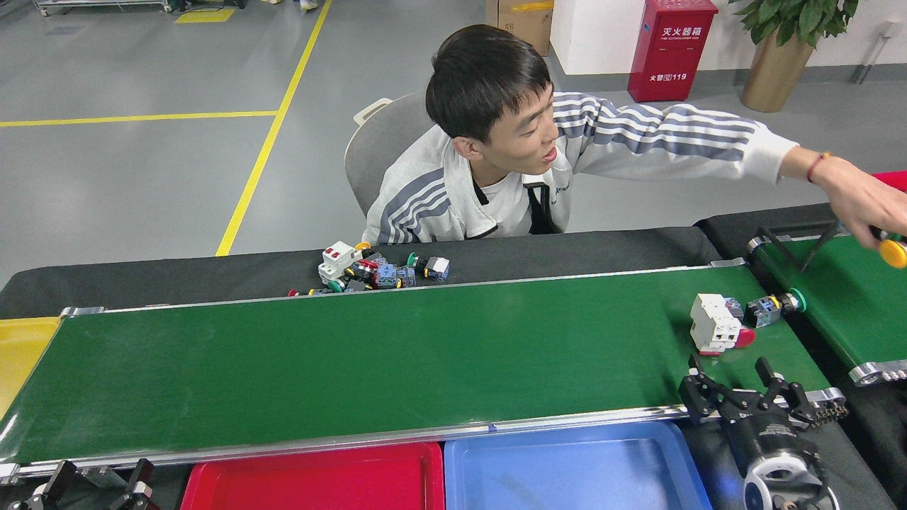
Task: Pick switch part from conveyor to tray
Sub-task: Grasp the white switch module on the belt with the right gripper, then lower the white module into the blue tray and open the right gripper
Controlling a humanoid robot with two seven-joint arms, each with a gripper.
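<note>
Switch parts ride at the right end of the conveyor (397, 354), with most of the belt bare.

The white blocky switch part (716, 324) stands near the belt's right end, a red button (744, 338) touching its base and a small blue-grey part with a green cap (774, 307) just beside it at the far corner. The right gripper (733, 386) hovers over the near silver rail just in front of them, black fingers spread and empty. The left gripper (96, 482) sits low at the bottom left edge, fingers apart. Below the rail lie a smooth red tray (312, 482) and a blue tray (567, 467), and a yellow tray (21, 354) meets the belt's left end. Behind the belt, a black cloth table (602, 248) carries a pile of parts (375, 269). A person (496, 156) in a striped jacket reaches a hand (868, 202) with a yellow button (894, 253) over a second green belt (850, 297). The floor is grey with yellow lines.
</note>
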